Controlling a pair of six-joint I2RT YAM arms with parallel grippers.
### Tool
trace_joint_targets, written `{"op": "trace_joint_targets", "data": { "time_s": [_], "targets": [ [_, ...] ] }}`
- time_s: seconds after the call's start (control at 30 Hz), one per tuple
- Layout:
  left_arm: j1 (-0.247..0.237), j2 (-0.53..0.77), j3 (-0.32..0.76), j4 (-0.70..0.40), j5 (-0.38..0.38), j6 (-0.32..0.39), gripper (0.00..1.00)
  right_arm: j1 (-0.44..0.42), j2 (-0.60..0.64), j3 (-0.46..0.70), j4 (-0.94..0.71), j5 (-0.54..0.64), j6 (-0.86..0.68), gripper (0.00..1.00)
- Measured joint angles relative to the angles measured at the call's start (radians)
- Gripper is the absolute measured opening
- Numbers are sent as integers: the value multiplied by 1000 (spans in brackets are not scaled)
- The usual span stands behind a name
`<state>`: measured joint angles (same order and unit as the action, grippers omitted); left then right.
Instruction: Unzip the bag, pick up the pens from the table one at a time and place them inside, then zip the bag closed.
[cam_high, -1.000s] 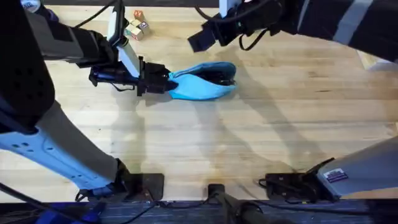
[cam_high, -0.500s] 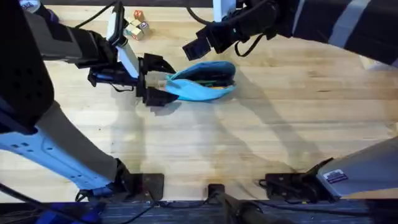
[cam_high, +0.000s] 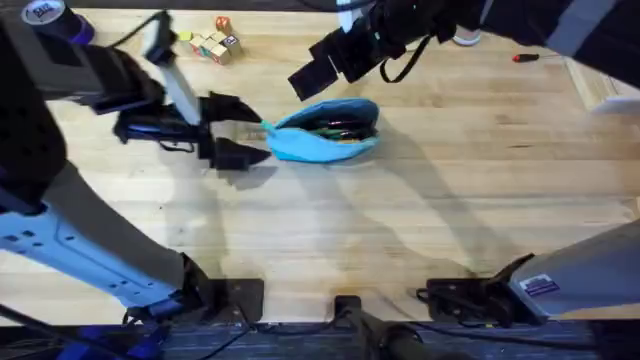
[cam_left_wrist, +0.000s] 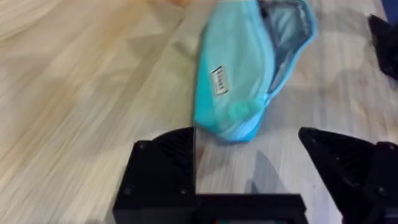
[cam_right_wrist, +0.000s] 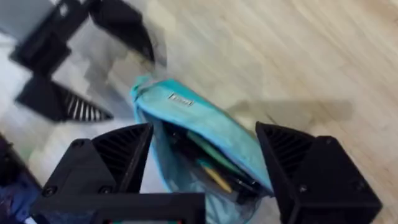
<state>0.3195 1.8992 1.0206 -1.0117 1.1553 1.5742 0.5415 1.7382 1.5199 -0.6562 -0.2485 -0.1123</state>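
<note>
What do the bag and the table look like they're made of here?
The bag looks like soft woven fabric, matte light blue: it sags and creases, with a small sewn label on its side and a grey lining at the open mouth. The table appears to be butcher-block wood, pale with a low sheen, showing plank strips and grain; whether it is solid wood can't be told.

Black arms with cables, white-shelled bases, black ribbed pincer fingers (cam_right_wrist: 292, 155).

Overhead down-forward over table (cam_high: 450, 200); both wrist views close on bag (cam_left_wrist: 242, 81).
</note>
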Motion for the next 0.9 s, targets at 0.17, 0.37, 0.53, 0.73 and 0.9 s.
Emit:
{"op": "trace_joint_targets", "data": {
  "time_s": [0.17,0.37,0.53,0.73,0.9],
  "targets": [
    [122,0,14,-49,-1,0,994,46,0,43,-70,0,-24,996],
    [205,0,14,-78,-27,0,994,148,0,50,-76,0,-41,996],
    [230,0,14,-86,-60,0,994,207,2,50,-68,-3,-45,996],
    [234,0,14,-86,-81,0,995,218,50,51,-23,-3,-23,996],
    [234,0,14,-85,-84,0,994,218,71,51,-18,2,24,996]
  ]
}}
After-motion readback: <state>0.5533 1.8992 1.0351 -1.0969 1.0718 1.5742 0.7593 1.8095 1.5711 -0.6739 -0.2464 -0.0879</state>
